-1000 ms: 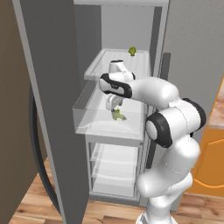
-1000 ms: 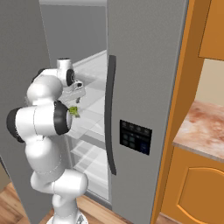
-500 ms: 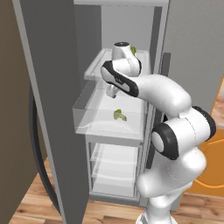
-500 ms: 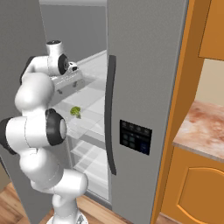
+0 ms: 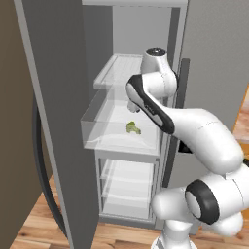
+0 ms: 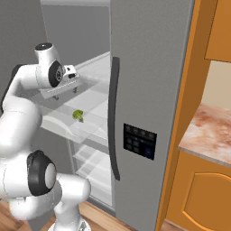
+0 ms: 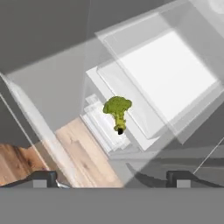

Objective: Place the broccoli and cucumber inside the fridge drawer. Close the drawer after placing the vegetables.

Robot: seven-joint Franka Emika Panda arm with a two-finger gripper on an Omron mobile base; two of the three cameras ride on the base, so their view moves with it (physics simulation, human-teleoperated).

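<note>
Broccoli (image 7: 117,109) lies loose on the floor of the drawer (image 5: 104,137), near the middle of my hand view, head up-frame and pale stalk pointing down-frame toward me. In the left base view it is a small green lump (image 5: 133,128) at the centre of the frame, and in the right base view it sits left of centre (image 6: 78,114), again inside the clear bin (image 6: 58,126). The drawer stands pulled out from the fridge (image 5: 146,29); its walls are see-through, so in the hand view its edges (image 7: 183,127) blur into the white shelves (image 7: 105,127) and wooden floor (image 7: 83,153) showing through beneath, and I cannot say exactly where its front lip runs.

My pincer (image 7: 111,178) is spread wide and holds nothing: only the two dark tips show at the bottom of the hand view, far apart, with the broccoli above the gap and clear of both. In the left base view my own forearm covers most of the pincer (image 5: 133,108), above the broccoli; in the right base view it hangs small in the upper left (image 6: 65,92), over the drawer, the fingers too tiny to judge.

Cucumber: I cannot make it out anywhere.
</note>
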